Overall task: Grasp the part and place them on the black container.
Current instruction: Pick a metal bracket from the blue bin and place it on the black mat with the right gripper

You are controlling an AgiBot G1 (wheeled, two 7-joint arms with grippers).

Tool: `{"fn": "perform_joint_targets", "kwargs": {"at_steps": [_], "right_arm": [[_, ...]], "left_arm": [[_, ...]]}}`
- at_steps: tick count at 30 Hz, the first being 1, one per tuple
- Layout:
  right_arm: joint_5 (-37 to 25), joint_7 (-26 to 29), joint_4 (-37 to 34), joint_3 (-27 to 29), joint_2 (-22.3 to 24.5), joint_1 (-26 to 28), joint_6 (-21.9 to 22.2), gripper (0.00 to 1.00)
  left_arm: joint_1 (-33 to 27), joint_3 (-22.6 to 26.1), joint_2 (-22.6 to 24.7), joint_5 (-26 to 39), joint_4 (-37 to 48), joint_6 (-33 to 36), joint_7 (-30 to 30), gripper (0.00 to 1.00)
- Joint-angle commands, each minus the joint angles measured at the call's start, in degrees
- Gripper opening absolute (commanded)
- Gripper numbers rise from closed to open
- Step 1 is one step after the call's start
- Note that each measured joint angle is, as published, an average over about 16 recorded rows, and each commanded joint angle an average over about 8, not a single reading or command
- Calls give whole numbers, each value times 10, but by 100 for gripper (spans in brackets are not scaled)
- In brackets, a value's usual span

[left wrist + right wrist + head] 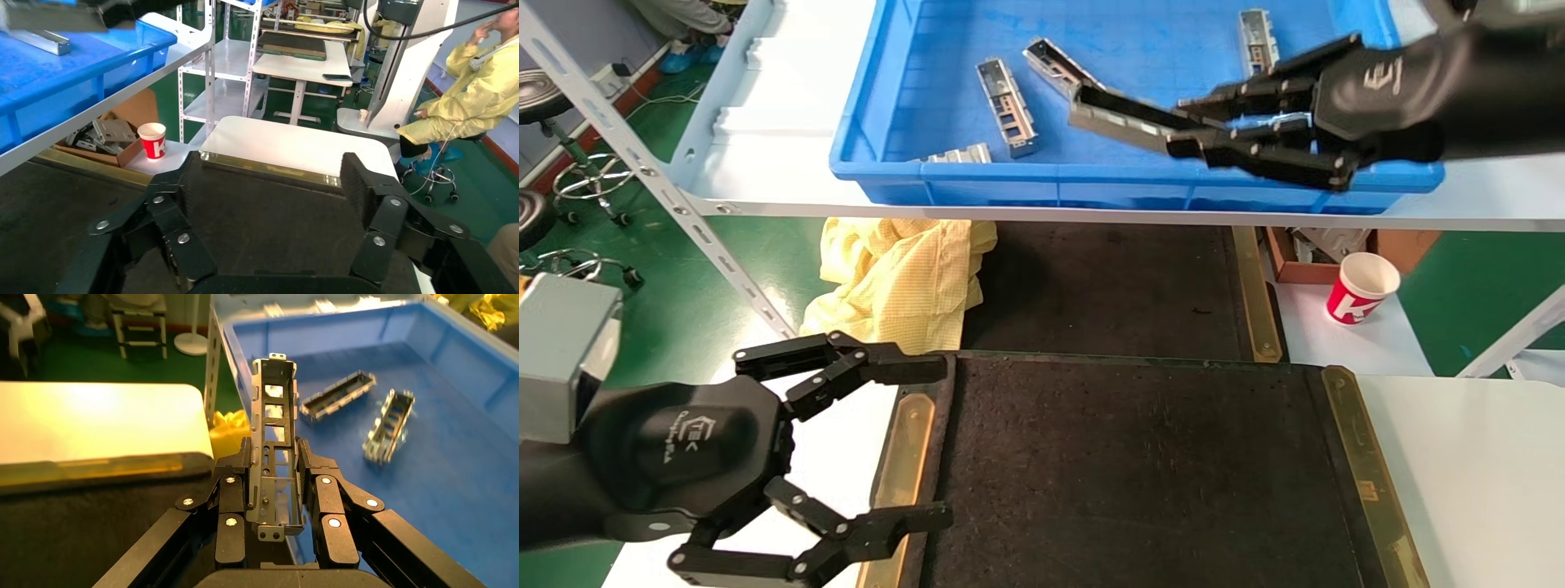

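Note:
My right gripper (1124,118) is shut on a part (1120,132), a silver-grey metal channel with cut-outs, and holds it above the front half of the blue bin (944,175). In the right wrist view the part (273,416) sits lengthwise between the fingers (309,471) of that gripper (273,450). Several more parts (1007,106) lie in the bin. The black container (1140,474), a flat felt-like tray with brass strips, lies on the lower table. My left gripper (936,441) is open and empty at the tray's left edge, and its wrist view (272,177) looks across the tray (263,226).
The bin stands on a white shelf with a slanted metal upright (641,163). Under the shelf are a yellow cloth (899,273), a second dark mat (1107,286), a red-and-white paper cup (1361,287) and a cardboard box (1291,261). White tabletop (1475,474) lies right of the tray.

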Motion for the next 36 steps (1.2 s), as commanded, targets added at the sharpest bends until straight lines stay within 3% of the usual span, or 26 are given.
{"fn": "perform_joint_targets", "kwargs": {"at_steps": [1, 10, 16, 23, 36], "right_arm": [[7, 4, 20, -7, 12, -14, -2, 0], [138, 73, 228, -90, 100, -102, 3, 0], [183, 76, 284, -153, 112, -133, 8, 0], [172, -2, 243, -217, 64, -154, 14, 0], [150, -157, 45, -258, -83, -202, 55, 0]], "left_arm": [[0, 0, 0, 0, 0, 0, 0, 100], [0, 0, 0, 0, 0, 0, 0, 100], [0, 0, 0, 0, 0, 0, 0, 100], [0, 0, 0, 0, 0, 0, 0, 100], [0, 0, 0, 0, 0, 0, 0, 100]]}}
